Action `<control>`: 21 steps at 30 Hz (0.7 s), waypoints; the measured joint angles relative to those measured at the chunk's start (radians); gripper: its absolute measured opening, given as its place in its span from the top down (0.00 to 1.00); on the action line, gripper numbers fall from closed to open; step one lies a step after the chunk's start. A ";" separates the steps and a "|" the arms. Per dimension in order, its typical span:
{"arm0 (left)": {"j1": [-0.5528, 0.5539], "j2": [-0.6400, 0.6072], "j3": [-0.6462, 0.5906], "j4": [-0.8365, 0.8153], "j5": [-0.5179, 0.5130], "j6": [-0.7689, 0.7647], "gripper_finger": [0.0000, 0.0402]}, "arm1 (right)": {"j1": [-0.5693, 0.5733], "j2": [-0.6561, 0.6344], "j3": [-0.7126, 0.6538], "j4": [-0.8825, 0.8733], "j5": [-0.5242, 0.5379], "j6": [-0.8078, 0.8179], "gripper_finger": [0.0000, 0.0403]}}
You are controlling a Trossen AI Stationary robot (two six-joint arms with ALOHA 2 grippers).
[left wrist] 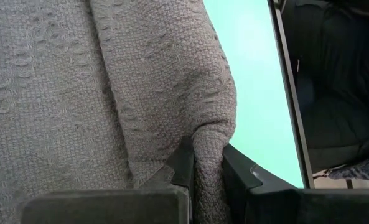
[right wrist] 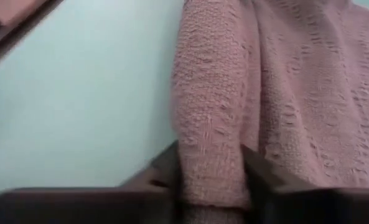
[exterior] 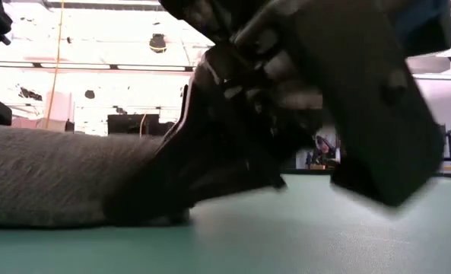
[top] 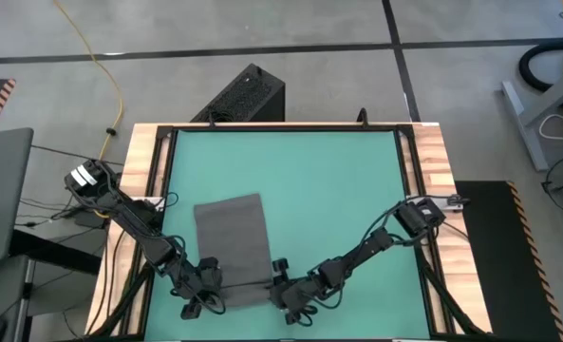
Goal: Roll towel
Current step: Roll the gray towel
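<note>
Grey woven cloth fills both wrist views, and each one shows why the arms sit so low at the near edge of the worktop [top: 357, 190]. The left gripper [left wrist: 204, 163] is pinched tight on a fold of the towel [top: 232, 249] at its near left corner, the cloth bunching into a ridge between the fingers. The right gripper [right wrist: 210, 165] straddles the matching fold at the near right corner, a finger on each side of a thick doubled edge; it seems to be touching the cloth, but I cannot tell whether the grip is firm or only closing. Holding both near corners at once makes sense for a roll: the edge can be lifted evenly and turned over toward the far side, so the roll starts straight rather than skewed.

Outward from the grippers, the towel lies flat on the green mat as a narrow rectangle running away from the arms, left of centre. From table height, its near edge looks raised into a low hump beside the dark gripper body. Ahead of the towel the mat is bare, so the roll has a free path. Nearest obstacles are the black frame rail and wooden border, well apart from the cloth. A black box stands on the floor beyond.
</note>
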 joint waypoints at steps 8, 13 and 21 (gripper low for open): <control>0.000 -0.002 0.000 0.022 0.000 0.006 0.93 | -0.095 -0.062 -0.002 -0.058 -0.400 0.240 0.86; 0.000 -0.023 0.000 0.018 -0.008 0.021 0.88 | -0.195 -0.063 -0.002 -0.078 -0.702 0.511 0.86; 0.001 -0.029 0.001 -0.091 0.022 0.005 0.80 | -0.242 -0.066 0.001 -0.171 -0.668 0.630 0.86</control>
